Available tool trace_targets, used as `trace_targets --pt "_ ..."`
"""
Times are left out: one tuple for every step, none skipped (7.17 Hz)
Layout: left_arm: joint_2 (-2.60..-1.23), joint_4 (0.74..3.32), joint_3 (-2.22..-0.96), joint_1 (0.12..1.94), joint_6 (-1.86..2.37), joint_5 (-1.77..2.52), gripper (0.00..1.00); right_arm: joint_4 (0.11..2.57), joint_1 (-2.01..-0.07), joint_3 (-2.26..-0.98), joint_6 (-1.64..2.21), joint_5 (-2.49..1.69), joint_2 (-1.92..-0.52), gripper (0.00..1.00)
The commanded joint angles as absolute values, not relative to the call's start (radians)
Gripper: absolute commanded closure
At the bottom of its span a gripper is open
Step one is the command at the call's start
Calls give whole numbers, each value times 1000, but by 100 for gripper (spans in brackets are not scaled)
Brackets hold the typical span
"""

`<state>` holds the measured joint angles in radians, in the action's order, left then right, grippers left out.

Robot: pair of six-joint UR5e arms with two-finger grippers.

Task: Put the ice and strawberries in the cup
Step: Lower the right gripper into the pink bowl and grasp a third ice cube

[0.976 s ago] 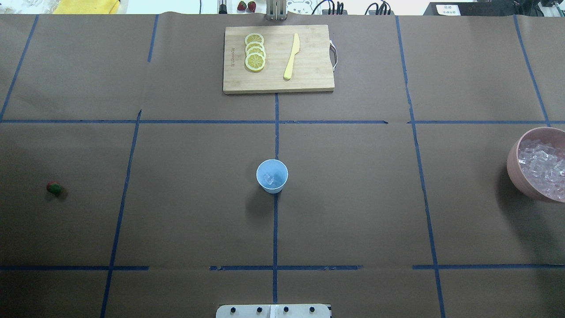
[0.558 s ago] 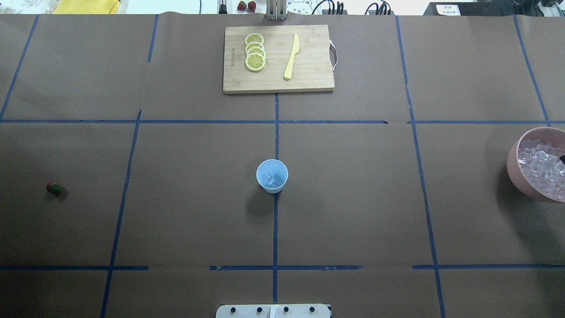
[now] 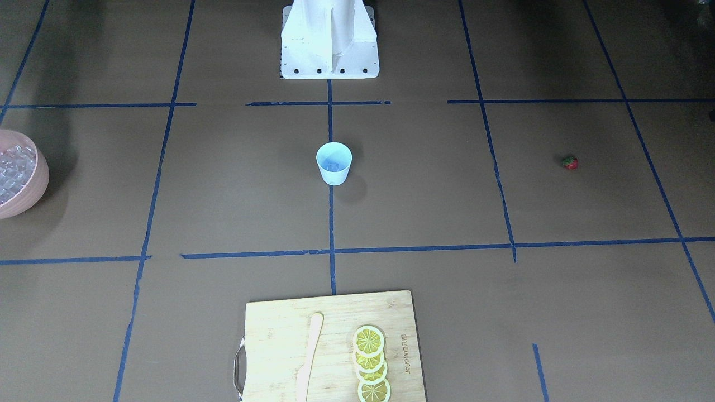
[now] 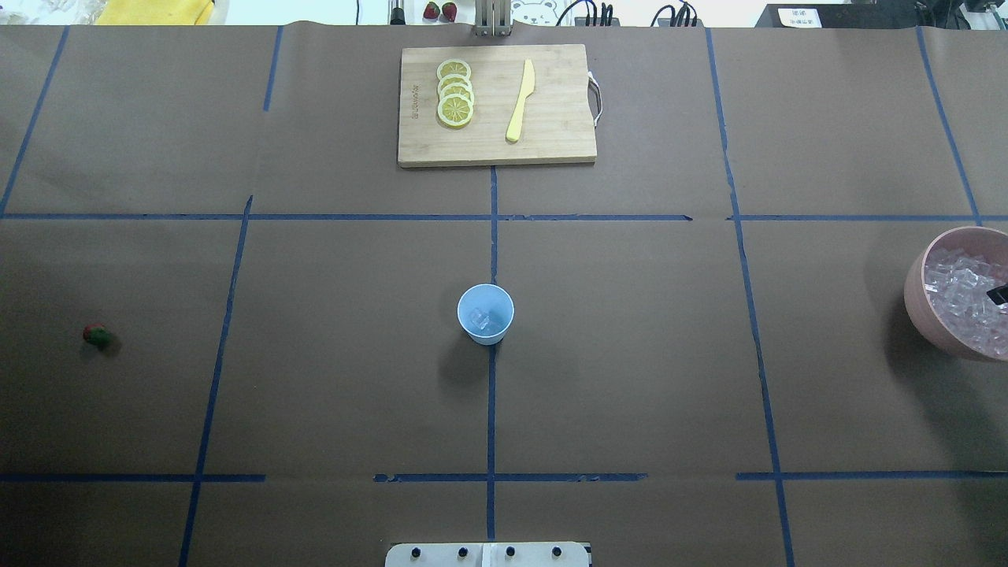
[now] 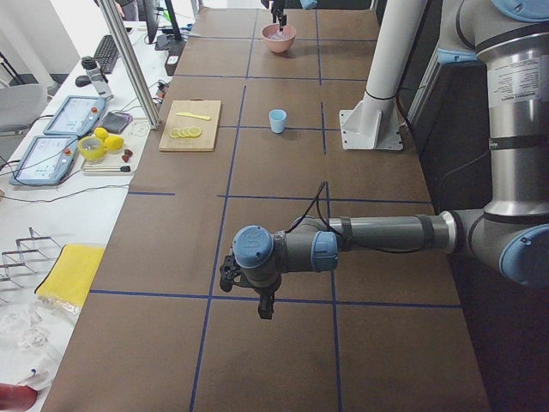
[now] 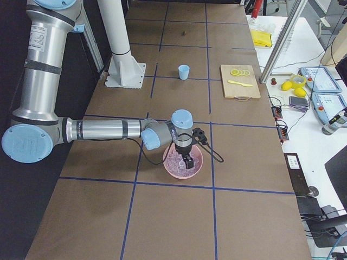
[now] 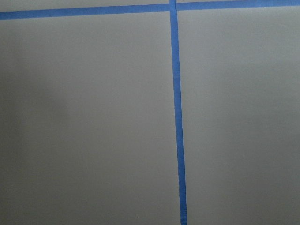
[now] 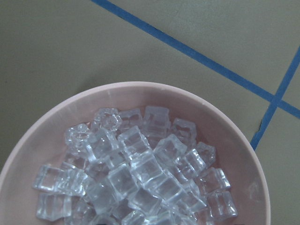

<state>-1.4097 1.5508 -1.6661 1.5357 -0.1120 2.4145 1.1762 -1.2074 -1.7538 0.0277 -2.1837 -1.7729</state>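
Observation:
The pale blue cup [image 4: 486, 313] stands upright at the table's centre with a little ice [image 4: 480, 319] inside. More ice [image 8: 136, 173] fills the pink bowl [image 4: 917, 303] at the right edge. The strawberry [image 4: 97, 335] lies alone on the paper at the far left. My right gripper [image 6: 188, 161] hangs just over the bowl's ice, and only one dark fingertip [image 4: 998, 293] reaches into the overhead view; it is open. My left gripper [image 5: 264, 306] hovers over bare table far from the strawberry and shows only in the exterior left view, so I cannot tell its state.
A wooden cutting board [image 4: 551, 134] at the back centre carries lemon slices [image 4: 455, 93] and a yellow knife [image 4: 520, 101]. The robot's white base [image 3: 329, 39] stands in front of the cup. Blue tape lines cross the brown paper.
A dark tip of my right gripper has come into the overhead view over the bowl's right side and moved a little further in. Cup and strawberry have not moved.

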Motion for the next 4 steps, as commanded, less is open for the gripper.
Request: trace_targets --pt "-1410 1551 -1666 1534 -112 2414 0 1135 -1189 -1726 49 -2180 -1770 7" --pt "-1410 1551 -1667 1534 -112 2414 0 1132 -1175 -1726 79 -2181 -1767 11" --pt "-1410 1551 -1666 1534 -112 2414 0 1132 -1169 -1726 81 -2181 -1767 15" --pt "-1410 1551 -1667 1534 -112 2414 0 1132 -1169 -1726 81 -2181 -1769 16"
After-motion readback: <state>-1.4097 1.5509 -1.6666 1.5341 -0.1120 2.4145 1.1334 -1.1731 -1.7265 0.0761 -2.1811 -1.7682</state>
